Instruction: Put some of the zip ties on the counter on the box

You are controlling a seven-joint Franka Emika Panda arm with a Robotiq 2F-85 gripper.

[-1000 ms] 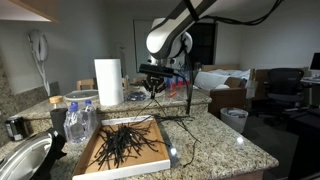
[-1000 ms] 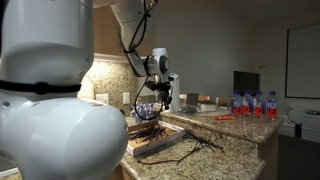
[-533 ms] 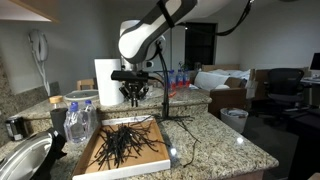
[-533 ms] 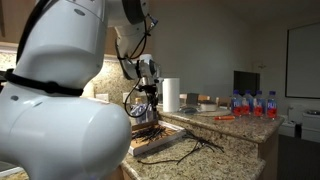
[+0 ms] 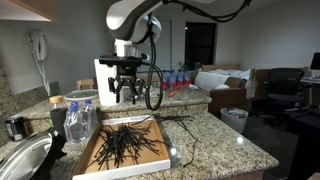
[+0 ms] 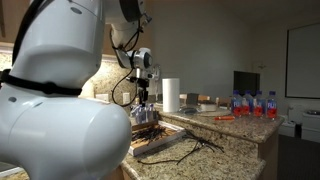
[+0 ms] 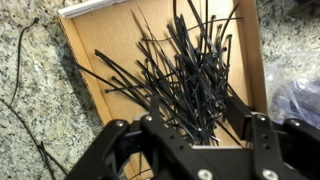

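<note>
A flat cardboard box (image 5: 152, 150) lies on the granite counter with a tangle of black zip ties (image 5: 122, 143) in it. A few more zip ties (image 5: 176, 119) lie on the counter beside it, and they also show in an exterior view as zip ties (image 6: 196, 146). My gripper (image 5: 125, 97) hangs above the far end of the box, pointing down, jaws spread. In the wrist view the gripper (image 7: 190, 135) is open above the box (image 7: 95, 45), the zip ties (image 7: 190, 70) lying in the box below, none pinched between the fingers.
A paper towel roll (image 5: 108, 82) stands behind the box. A clear plastic bottle (image 5: 78, 120) and a metal basin (image 5: 20, 158) are next to the box. A thin cable (image 7: 22, 90) runs over the counter. Water bottles (image 6: 250, 103) stand on a far ledge.
The arm shifted sideways above the box. The jaws, shut a second ago, have spread apart.
</note>
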